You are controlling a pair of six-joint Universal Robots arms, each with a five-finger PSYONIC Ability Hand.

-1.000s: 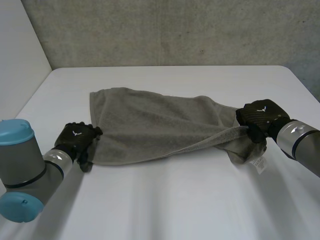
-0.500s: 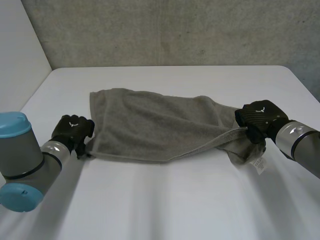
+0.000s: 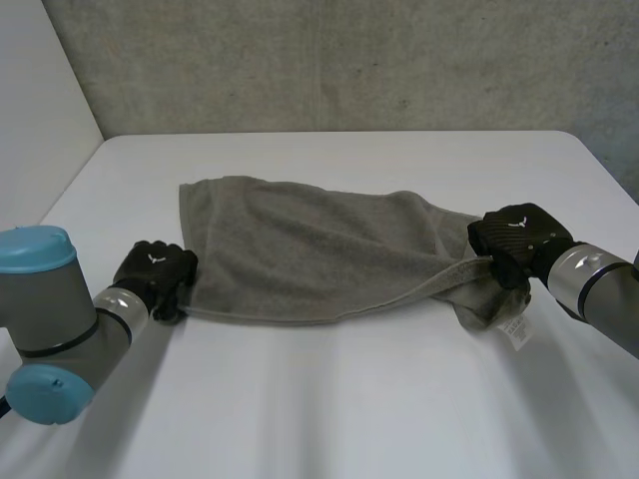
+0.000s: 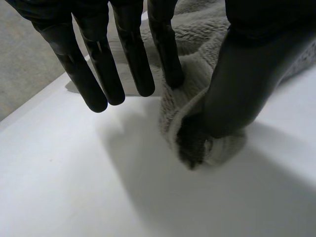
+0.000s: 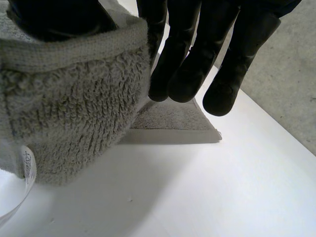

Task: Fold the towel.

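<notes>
Towel (image 3: pixel 300 244) lies stretched between left robot hand (image 3: pixel 155 271) and right robot hand (image 3: pixel 514 238), each pinching a corner

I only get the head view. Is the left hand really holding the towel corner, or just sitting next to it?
Observer: Holding it. In its wrist view the left hand pinches the towel corner between its thumb and the nearest finger. The other fingers are straight and clear of the cloth.
Operator: What about the right hand? From up here it's just a black lump on the towel.
Observer: In its own wrist view the right hand has its thumb clamped over the towel's hemmed edge, with straight fingers behind the cloth. The rest of that end hangs down from the pinch.
</notes>
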